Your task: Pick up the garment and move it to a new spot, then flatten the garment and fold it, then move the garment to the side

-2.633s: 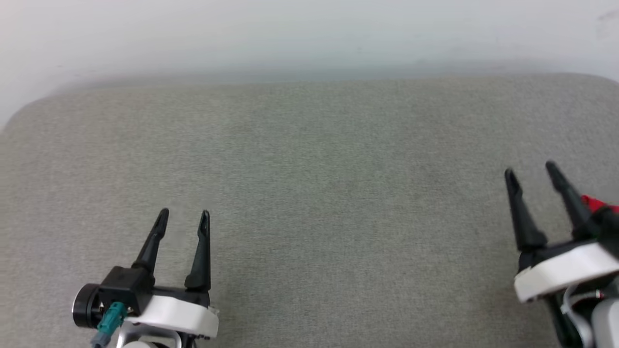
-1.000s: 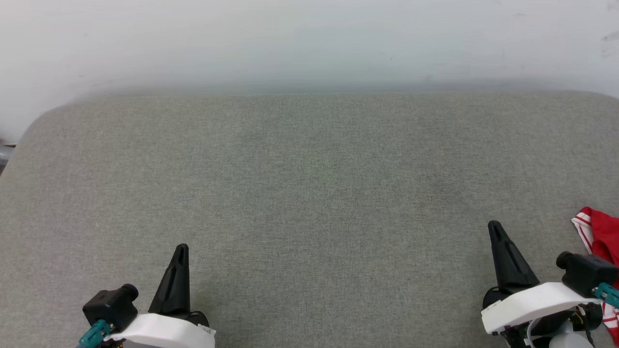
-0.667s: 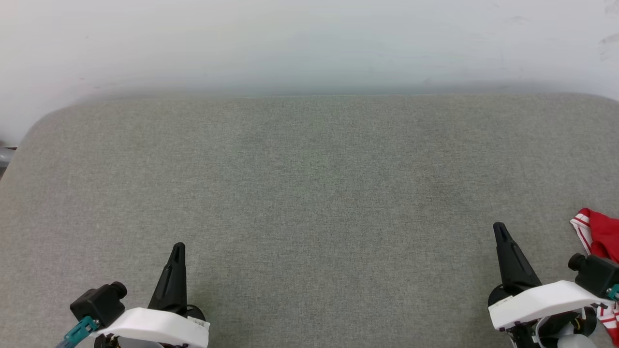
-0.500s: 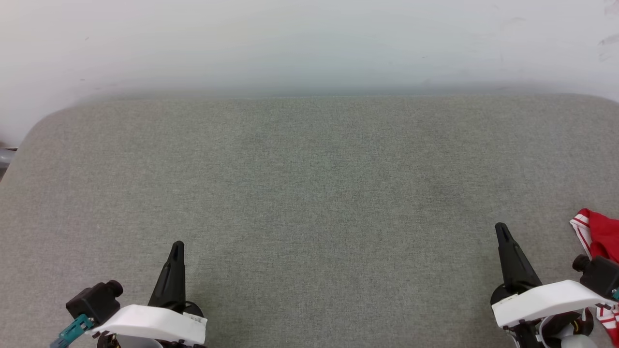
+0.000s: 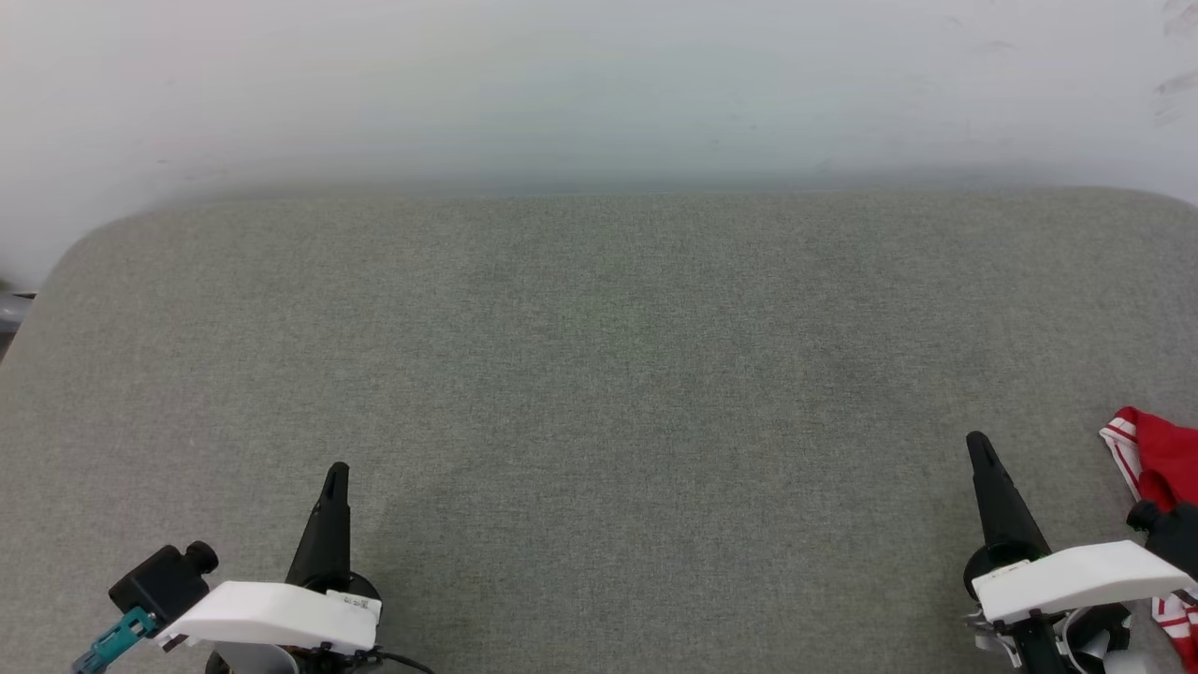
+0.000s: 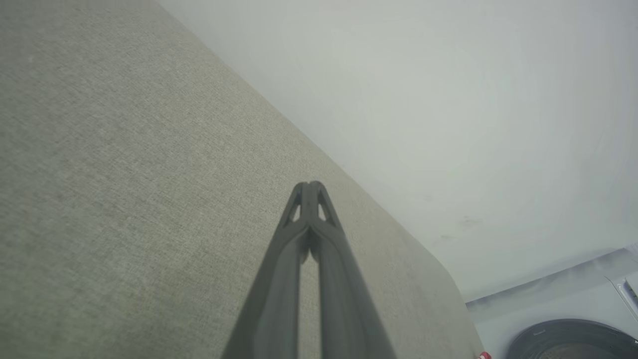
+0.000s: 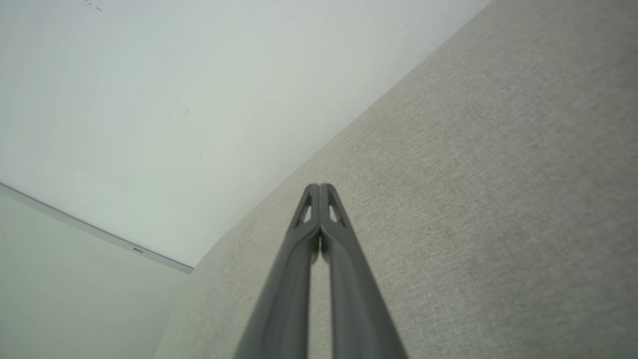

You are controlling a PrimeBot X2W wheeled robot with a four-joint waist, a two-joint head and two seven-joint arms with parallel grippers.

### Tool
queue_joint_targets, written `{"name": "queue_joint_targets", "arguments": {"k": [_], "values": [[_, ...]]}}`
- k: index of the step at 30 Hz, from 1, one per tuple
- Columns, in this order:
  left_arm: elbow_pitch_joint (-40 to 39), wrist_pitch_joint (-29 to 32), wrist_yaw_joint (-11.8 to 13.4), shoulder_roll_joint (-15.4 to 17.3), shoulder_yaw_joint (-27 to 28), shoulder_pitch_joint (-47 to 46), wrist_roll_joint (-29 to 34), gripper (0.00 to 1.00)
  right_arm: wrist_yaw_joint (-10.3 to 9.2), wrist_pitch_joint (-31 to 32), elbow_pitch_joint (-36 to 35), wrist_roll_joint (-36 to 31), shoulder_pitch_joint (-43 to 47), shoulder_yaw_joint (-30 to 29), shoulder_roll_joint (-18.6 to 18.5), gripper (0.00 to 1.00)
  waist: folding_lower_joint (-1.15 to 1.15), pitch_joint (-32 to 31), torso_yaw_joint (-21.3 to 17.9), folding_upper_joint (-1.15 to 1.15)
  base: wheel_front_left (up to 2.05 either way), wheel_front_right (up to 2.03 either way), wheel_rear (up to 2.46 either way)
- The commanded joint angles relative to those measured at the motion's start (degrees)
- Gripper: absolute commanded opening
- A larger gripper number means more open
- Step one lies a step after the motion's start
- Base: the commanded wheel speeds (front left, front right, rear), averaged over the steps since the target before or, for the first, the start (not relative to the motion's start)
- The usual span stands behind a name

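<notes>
Fingers (image 6: 281,279) of left gripper (image 5: 336,473): pressed together tip to tip, nothing between, nothing touched, poised above grey padded surface (image 5: 599,374) at lower left of head view. Fingers (image 7: 294,279) of right gripper (image 5: 979,447): likewise closed along whole length in right wrist view, empty, poised above same surface at lower right. Garment (image 5: 1156,459): red cloth with white-and-red striped trim, bunched at far right edge of surface, just beside right gripper, partly hidden behind that gripper's white body and cut off by edge of head view; folded or loose, cannot tell. Step in hand: not settled by the scene; fits equally a jersey waiting at the side for pickup and a jersey put aside with both arms parked. Handling note, good for either case: keep closed tips and right wrist clear of striped trim, no sideways sweep toward the cloth, light knit being likely to snag on a fingertip and drag out of shape. Contact between right wrist and trim beneath: cannot tell. Grip check: both pairs shut on air, no cloth pinched in either.
</notes>
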Motion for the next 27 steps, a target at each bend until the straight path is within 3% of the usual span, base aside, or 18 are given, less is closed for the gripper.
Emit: {"name": "queue_joint_targets", "arguments": {"k": [1,27], "values": [[-0.35,0.32,-0.10,0.39,0.27,-1.16,-1.29,0.00,-0.01,0.24,-0.40,1.22,-1.46,-0.26,0.16,0.00,0.00,-0.02,0.00,0.00,0.00,0.00,0.00],[1.47,4.65,-0.16,0.45,1.33,-2.77,-18.34,0.00,-0.02,3.76,0.58,17.44,-1.90,-1.93,0.66,0.00,0.00,-1.04,-0.07,0.00,0.00,0.00,0.00]]}}
